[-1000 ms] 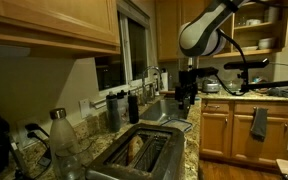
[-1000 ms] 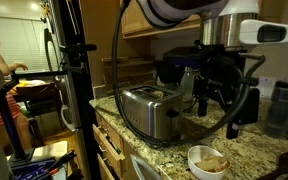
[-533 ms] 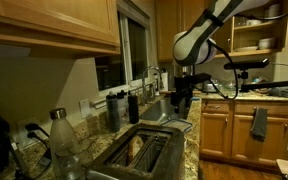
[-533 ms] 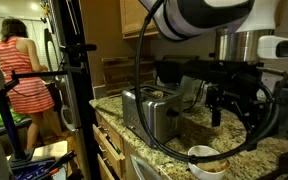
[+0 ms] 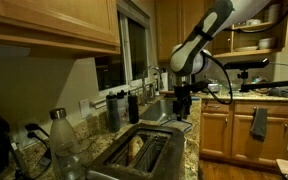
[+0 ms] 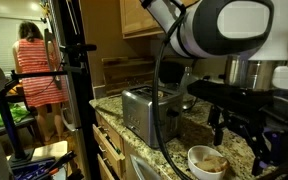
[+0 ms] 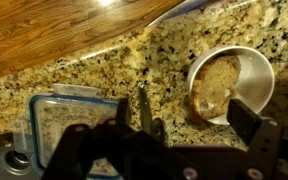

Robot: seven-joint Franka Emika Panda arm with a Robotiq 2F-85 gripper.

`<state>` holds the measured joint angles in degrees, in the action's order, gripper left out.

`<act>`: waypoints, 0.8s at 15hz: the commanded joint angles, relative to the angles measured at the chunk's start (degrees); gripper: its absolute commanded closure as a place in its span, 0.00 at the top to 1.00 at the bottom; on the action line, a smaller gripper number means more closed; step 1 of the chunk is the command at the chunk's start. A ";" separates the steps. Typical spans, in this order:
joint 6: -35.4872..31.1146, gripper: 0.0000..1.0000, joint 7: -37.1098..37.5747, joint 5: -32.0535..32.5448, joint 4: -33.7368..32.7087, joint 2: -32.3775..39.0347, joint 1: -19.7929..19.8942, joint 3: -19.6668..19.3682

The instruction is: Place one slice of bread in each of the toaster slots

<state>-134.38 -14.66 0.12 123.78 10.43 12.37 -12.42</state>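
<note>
The shiny steel toaster [image 5: 134, 160] stands in the foreground, and also on the granite counter in an exterior view [image 6: 142, 110]. One of the toaster slots [image 5: 156, 152] is dark; the other holds a bread slice [image 5: 135, 147]. A white bowl [image 7: 259, 65] holds another bread slice [image 7: 219, 80]; the bowl also shows at the counter's front [image 6: 208, 162]. My gripper [image 7: 184, 125] is open and empty, well above the counter, with its right finger at the bowl's edge. It shows in both exterior views [image 5: 181, 108] [image 6: 239, 142], away from the toaster.
A clear plastic container with a blue rim [image 7: 59, 125] lies left of the gripper, with a metal utensil [image 7: 144, 105] beside it. A glass bottle [image 5: 62, 140] stands by the toaster. A person [image 6: 36, 75] stands in the background. Wooden cabinets hang above.
The arm has swung away from the toaster and come down over the bowl of bread. The person in the background has walked further into the room.
</note>
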 commanded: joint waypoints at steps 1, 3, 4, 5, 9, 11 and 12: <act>1.05 1.00 -5.69 -1.29 -2.27 2.32 2.17 0.76; 1.33 1.00 -7.97 -1.33 -3.20 3.36 2.91 0.91; 1.65 1.00 -9.33 -1.56 -3.70 3.89 3.30 1.13; 1.93 1.00 -10.41 -1.61 -4.10 4.23 3.58 1.29; 2.97 1.00 -15.10 -2.34 -5.28 5.37 4.38 2.32; 1.52 1.00 -12.97 -1.04 -4.34 5.19 3.66 2.00; 2.20 1.00 -13.71 -1.30 -4.60 5.30 3.69 2.22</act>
<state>-132.28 -28.66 -1.53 119.24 15.80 15.28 -11.00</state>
